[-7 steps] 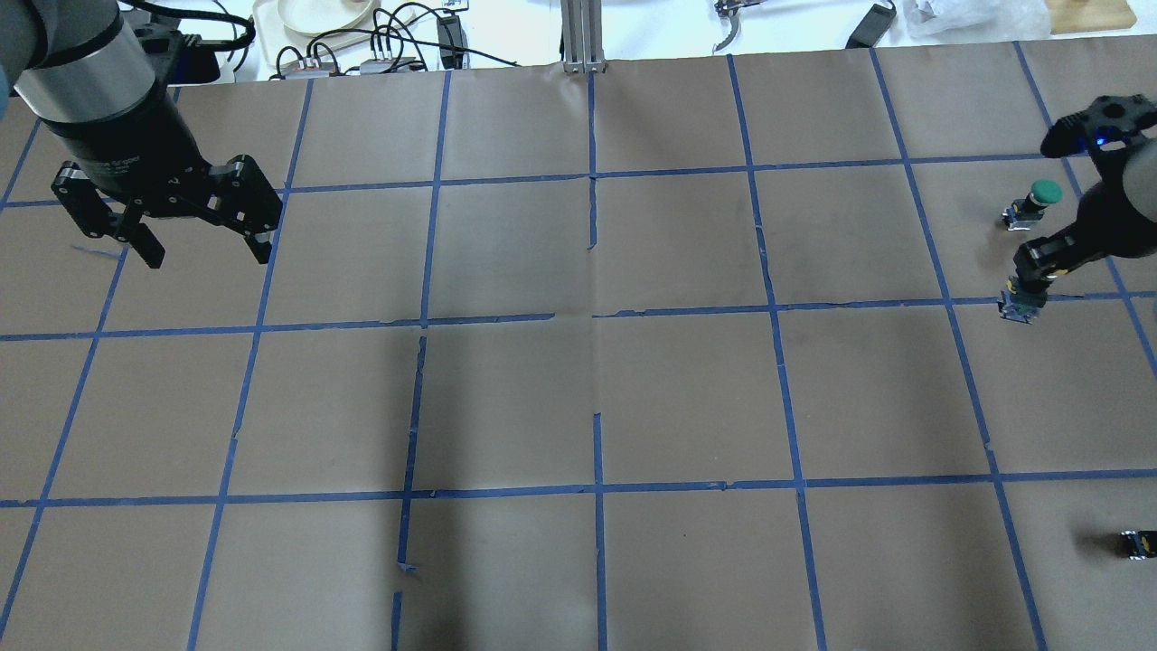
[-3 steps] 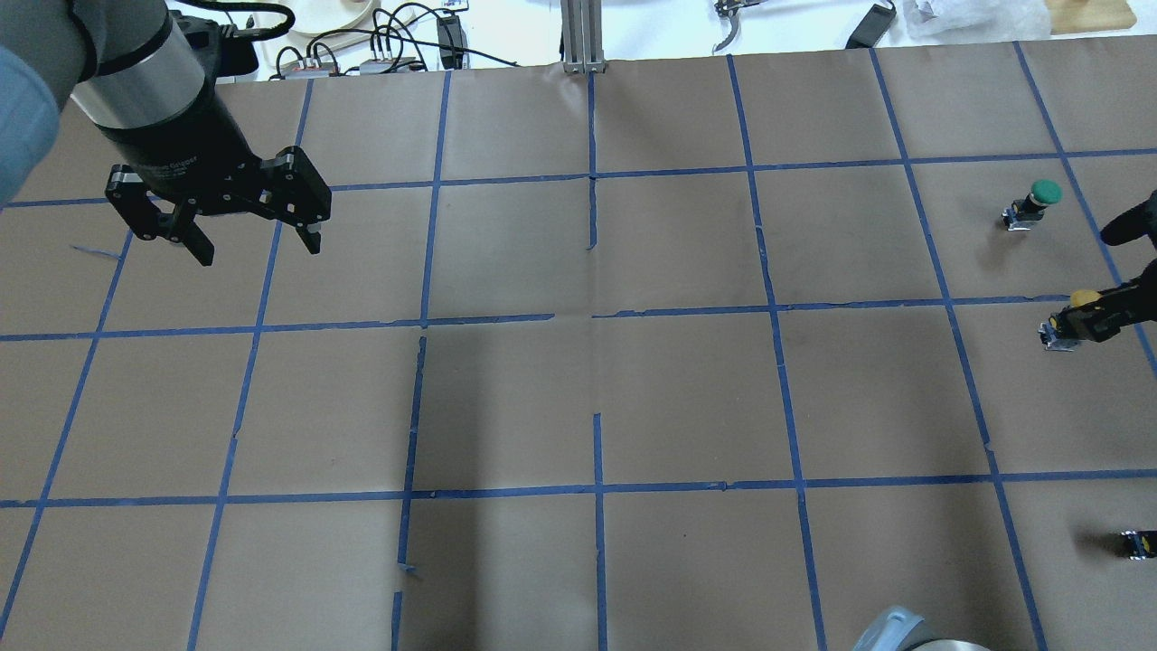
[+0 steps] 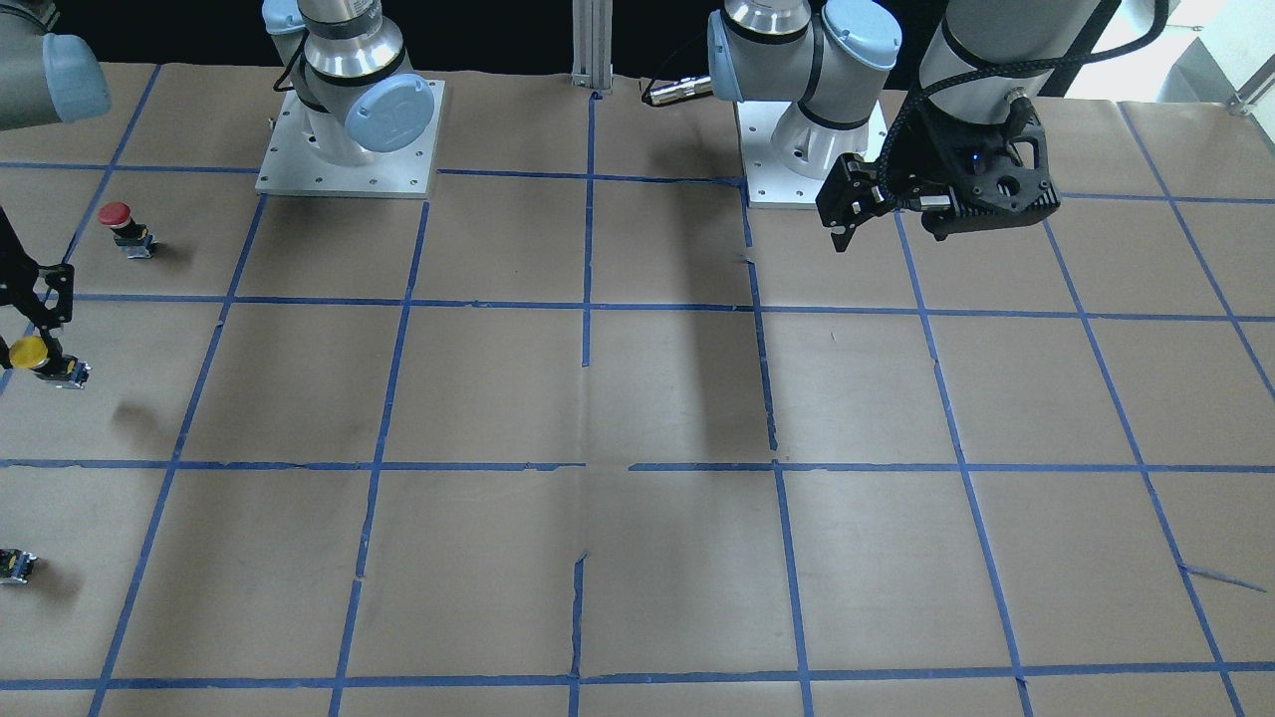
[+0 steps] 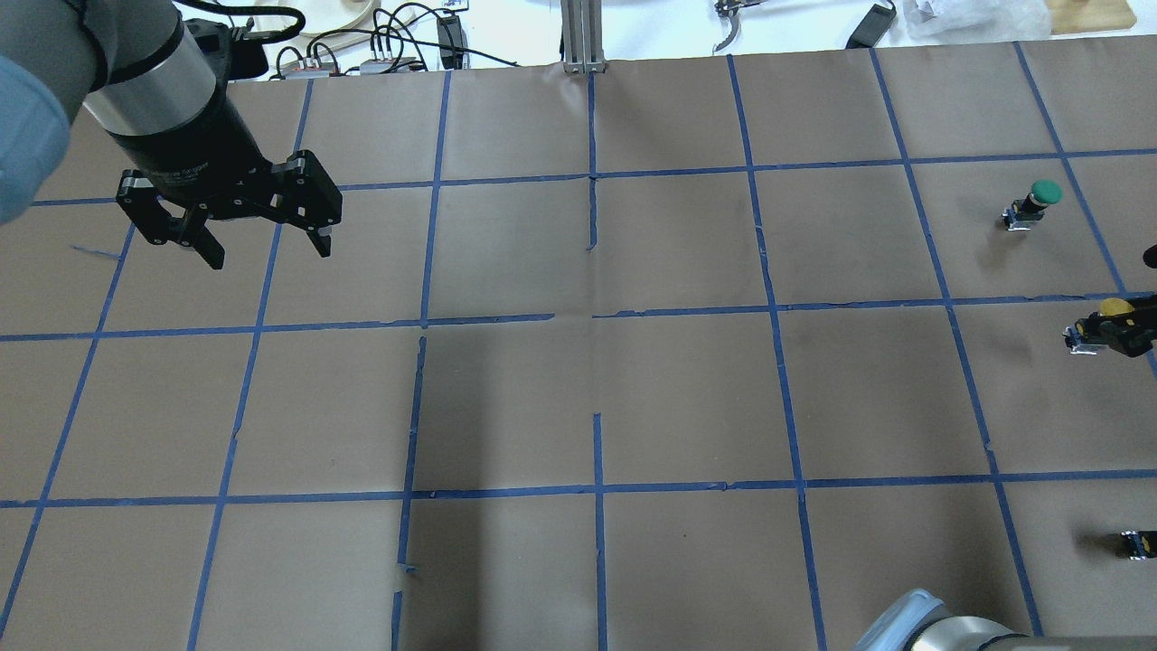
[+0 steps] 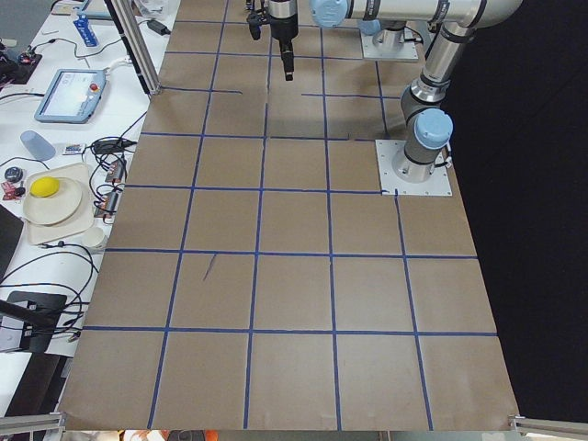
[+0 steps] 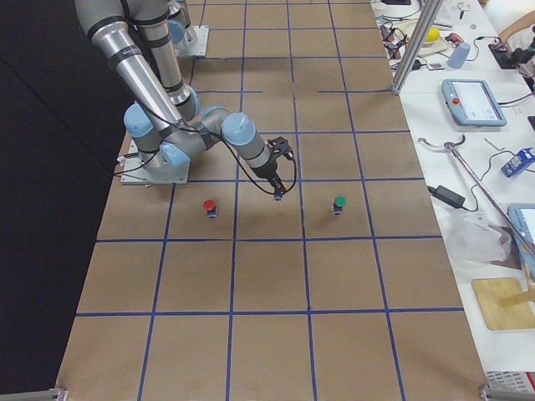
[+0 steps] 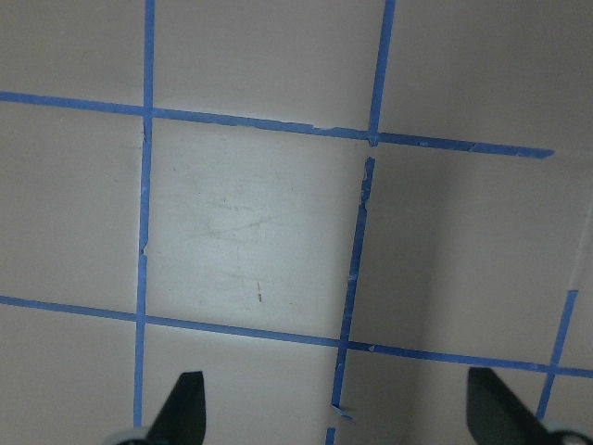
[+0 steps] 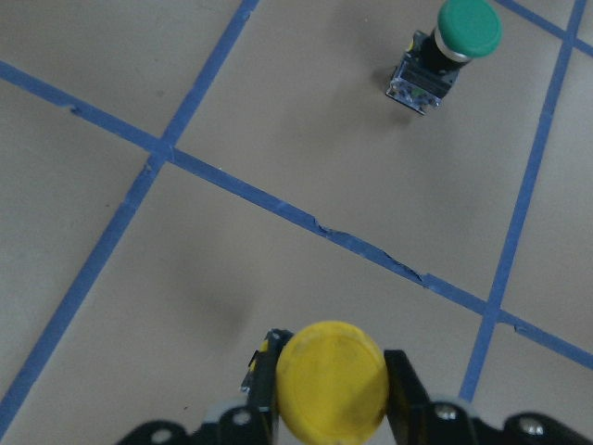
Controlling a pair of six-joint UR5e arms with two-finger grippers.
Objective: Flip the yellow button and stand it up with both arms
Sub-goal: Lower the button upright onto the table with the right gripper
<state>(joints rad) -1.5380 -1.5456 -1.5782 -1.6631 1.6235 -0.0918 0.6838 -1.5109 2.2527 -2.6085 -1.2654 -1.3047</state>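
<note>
Over at the robot's right end of the table [image 4: 687, 398], the right hand [image 8: 332, 413] was pinching the yellow button [image 8: 331, 375]. Its two black fingers [image 8: 400, 382] pressed in on the body just under the cap. From the wrist camera the round yellow cap faced straight up at the lens and hid most of the body. In the overhead view the button lay tilted rather than upright, cap to one side and grey block end to the other. It looked to be held clear of the brown paper, since the front view showed a soft shadow lying apart from it.

From the right-hand side view that hand hung between the red-capped button [image 6: 209, 206] and the green-capped button [image 6: 338, 203]. Both of those stood on the table with their caps up, each apart from the hand.

The left hand [image 4: 268, 250] hovered on the other side of the table, well apart from all the buttons. Its fingers were spread wide and held nothing. Its own camera showed only brown paper and blue tape lines between the two fingertips.
</note>
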